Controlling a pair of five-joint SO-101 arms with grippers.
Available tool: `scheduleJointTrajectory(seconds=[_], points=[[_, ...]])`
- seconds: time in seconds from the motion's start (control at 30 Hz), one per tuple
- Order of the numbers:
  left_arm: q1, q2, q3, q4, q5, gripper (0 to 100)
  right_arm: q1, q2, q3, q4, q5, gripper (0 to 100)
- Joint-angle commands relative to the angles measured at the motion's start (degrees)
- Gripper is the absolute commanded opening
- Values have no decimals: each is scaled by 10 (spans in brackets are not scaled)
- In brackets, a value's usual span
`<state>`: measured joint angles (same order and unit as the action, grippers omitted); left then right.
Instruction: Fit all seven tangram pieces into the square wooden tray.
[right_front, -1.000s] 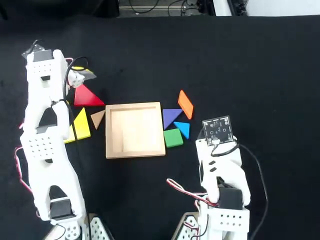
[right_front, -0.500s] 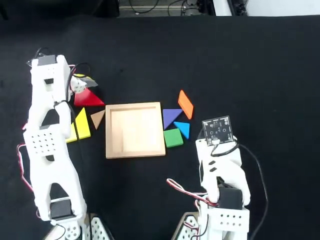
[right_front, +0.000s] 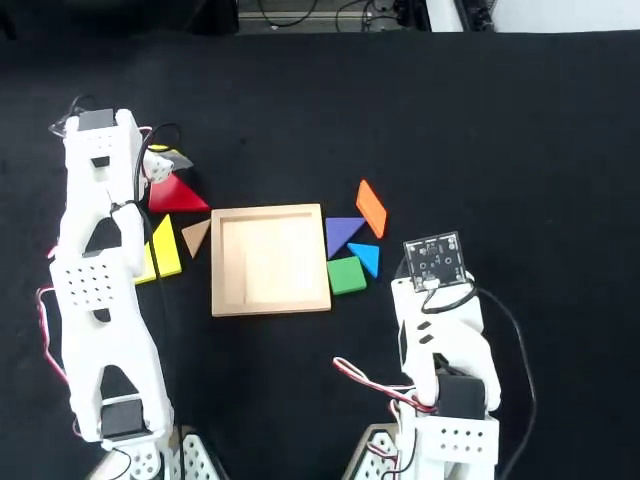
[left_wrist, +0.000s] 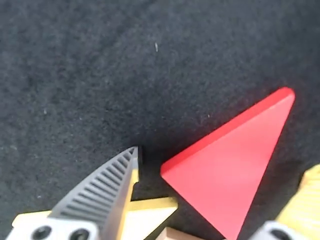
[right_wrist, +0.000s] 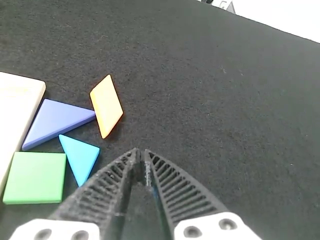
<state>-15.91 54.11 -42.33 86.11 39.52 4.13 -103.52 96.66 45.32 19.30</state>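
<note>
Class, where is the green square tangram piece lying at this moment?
In the high view, the green square tangram piece lies beside the square wooden tray's right edge, just below the purple triangle and next to the small blue triangle.

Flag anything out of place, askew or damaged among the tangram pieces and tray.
Nothing stands out. The wooden tray sits empty; the pieces lie flat on the cloth: red triangle, yellow triangle and tan triangle on one side, purple triangle, blue triangle, orange parallelogram and green square on the other. None looks damaged.
</note>
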Motion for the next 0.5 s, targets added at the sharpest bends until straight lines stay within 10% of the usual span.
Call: scheduleJointTrajectory(seconds=[0.0,0.47], points=[[17,-5,-21,-4,4,436,6,-18,0,3,-4,15],[29,81,-193,76,-53,386,6,-18,0,3,-4,15]])
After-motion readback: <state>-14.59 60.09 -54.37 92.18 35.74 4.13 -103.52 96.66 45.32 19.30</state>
